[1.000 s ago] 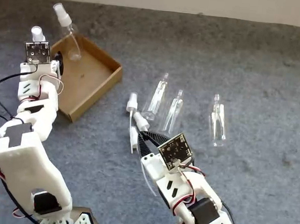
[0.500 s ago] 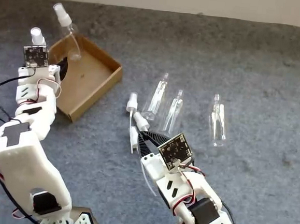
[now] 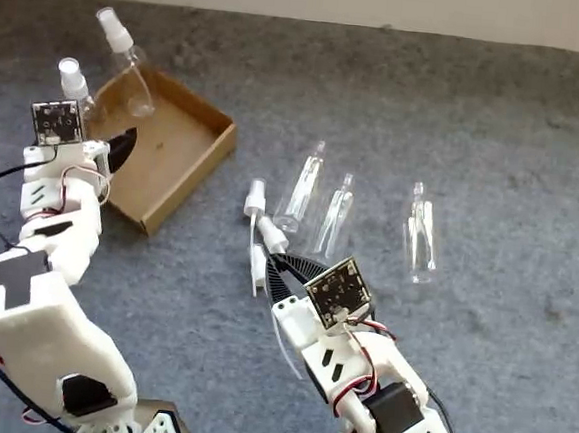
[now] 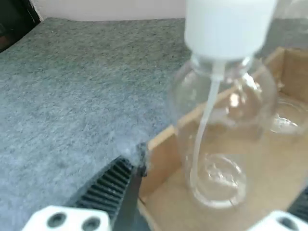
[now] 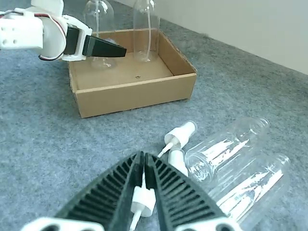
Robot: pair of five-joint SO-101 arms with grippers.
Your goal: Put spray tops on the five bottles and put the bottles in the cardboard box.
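Two capped bottles are standing upright in the box [image 3: 179, 153], spray heads up. One [image 3: 130, 74] is sitting at the far corner, the other [image 4: 224, 144] by the edge nearest the left arm. The left gripper [image 4: 216, 187] is hanging around this second one with its fingers spread wide. The finger in clear view is standing apart from the bottle's side.

Three bare bottles [image 3: 302, 187] [image 3: 335, 215] [image 3: 421, 232] are lying on their sides ahead of the right arm. Their long axes are running away from the arms and their open necks are pointing toward the wall [image 3: 386, 3].

The right gripper [image 5: 143, 161] is hanging shut and empty above a top [image 5: 143, 198] on the carpet. Two loose tops [image 3: 256, 196] [image 3: 271, 235] are lying just beyond it, beside the nearest bare bottle.

Grey carpet [image 3: 478, 121] is covering the whole surface up to the pale wall.
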